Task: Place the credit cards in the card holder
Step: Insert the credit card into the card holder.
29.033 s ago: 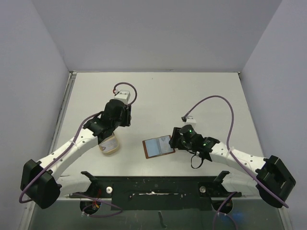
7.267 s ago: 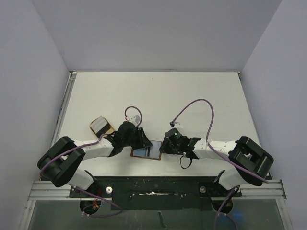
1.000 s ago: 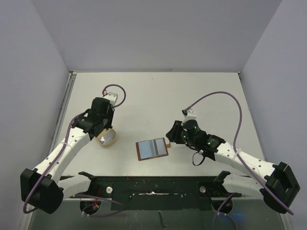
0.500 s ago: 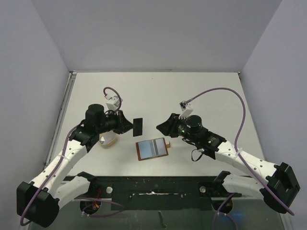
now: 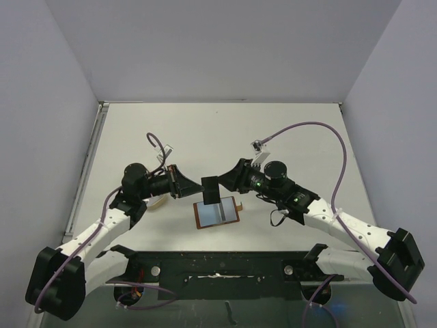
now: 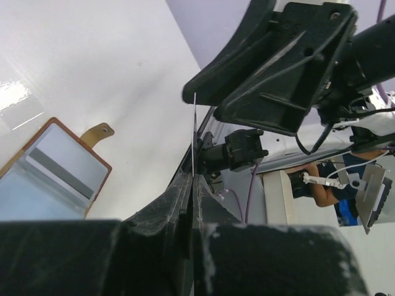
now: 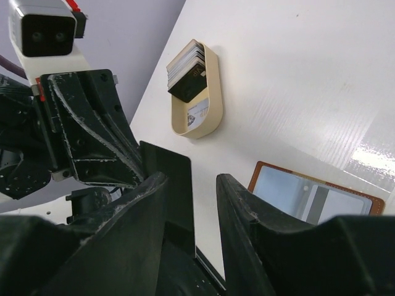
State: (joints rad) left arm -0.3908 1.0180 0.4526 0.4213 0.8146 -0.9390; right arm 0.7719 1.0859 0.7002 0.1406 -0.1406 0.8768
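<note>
The left gripper was clenched on one edge of a credit card, carrying it in the air. The right gripper stood released around that same card, with one finger close against its face and a gap on the other side. Just below the pair the card holder lay spread open on the table, its pale blue inside and dark stripe facing up. Out by the left arm the tan dish held the other credit cards stacked on edge. This looked like a handover. To do it well, the right gripper would need to centre on the free part of the card, close squarely on its flat faces and be firm before the left one let go, since a thin card pinched off-centre could swivel or slip. From the left wrist the card was only a hairline seen edge-on, so how deep the left fingers held it could not be judged. Whether the near right finger touched the card could not be told, the card read dark rather than pale, and the holder's slots were too small to make out
</note>
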